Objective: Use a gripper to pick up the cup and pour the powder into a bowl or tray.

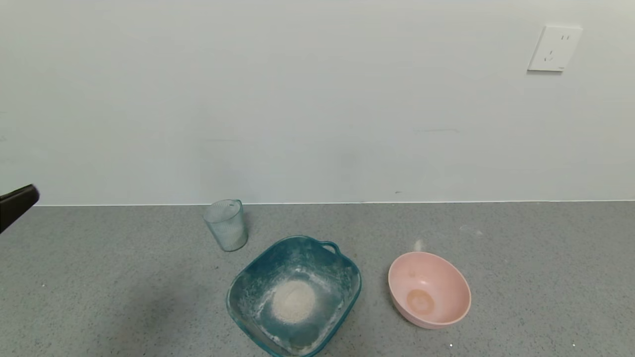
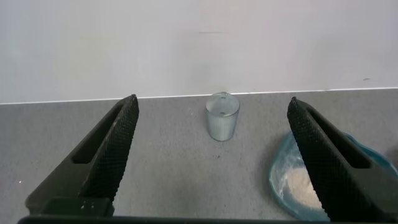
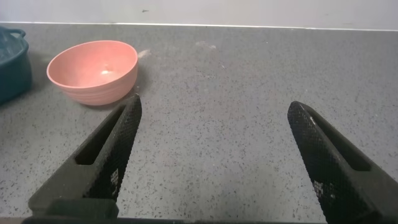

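We find the left gripper [image 2: 211, 165], a black two-fingered claw with textured pads, standing with its fingers spread wide and nothing between them. In the head view only a black tip of this arm [image 1: 19, 202] shows at the far left edge, above the counter and well apart from every vessel.

Nearest to us on the grey speckled counter [image 1: 99, 297] sits the teal translucent squarish tray [image 1: 248, 282] with rounded corners and a small loop handle. Its inner walls carry white dusty smears. On its floor lies the powder [image 1: 293, 301], a small round off-white heap. In the left wrist view the tray [image 2: 278, 171] lies partly behind one finger, with powder [image 2: 298, 183] visible inside.

Beside the tray, toward the robot's right and not touching it, we see a round pink bowl [image 1: 429, 290], with an orange-tinted patch on its floor.

Farther back stands the small translucent pale blue-grey ribbed cup [image 1: 225, 225], upright, close to the wall and just behind the tray's left corner. In the left wrist view the cup [image 2: 222, 116] appears ahead of the gripper, between the lines of the two fingers, well clear of both.

The right gripper [image 3: 211, 162] also holds its fingers apart and empty above bare counter, with the pink bowl [image 3: 93, 71] ahead of it.

A white wall socket [image 1: 554, 48] sits high on the pale wall.
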{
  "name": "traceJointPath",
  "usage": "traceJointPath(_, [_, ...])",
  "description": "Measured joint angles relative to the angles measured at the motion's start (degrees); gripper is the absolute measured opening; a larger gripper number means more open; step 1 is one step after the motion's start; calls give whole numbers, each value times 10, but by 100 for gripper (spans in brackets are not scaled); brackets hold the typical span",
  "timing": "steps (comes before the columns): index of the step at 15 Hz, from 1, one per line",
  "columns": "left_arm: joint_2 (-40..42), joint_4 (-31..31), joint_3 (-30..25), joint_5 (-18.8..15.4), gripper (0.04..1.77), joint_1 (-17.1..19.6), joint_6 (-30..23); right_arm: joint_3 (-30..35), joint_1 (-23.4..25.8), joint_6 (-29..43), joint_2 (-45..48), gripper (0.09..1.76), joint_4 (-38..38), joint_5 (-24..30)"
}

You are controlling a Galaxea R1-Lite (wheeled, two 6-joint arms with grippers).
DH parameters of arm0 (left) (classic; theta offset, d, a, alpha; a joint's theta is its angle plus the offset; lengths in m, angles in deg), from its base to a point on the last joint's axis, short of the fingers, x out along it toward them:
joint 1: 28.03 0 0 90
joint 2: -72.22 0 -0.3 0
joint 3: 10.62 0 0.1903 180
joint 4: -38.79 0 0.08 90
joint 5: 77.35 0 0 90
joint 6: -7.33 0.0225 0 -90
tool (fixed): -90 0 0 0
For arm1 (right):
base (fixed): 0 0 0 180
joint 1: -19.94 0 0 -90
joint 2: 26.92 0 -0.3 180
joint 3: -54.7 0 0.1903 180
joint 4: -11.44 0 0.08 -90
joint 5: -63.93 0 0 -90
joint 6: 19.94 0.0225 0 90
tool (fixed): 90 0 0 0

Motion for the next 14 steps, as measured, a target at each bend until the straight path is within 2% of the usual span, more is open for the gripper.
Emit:
traceJointPath(3, [102, 97, -4, -3, 171, -10, 3, 0, 0, 0, 0, 171, 0, 0])
traceJointPath(6, [198, 164, -14, -4, 172, -28, 7, 0, 0, 0, 0, 171, 0, 0])
traceJointPath(14, [378, 184, -102, 2, 172, -47, 33, 0, 0, 0, 0, 171, 0, 0])
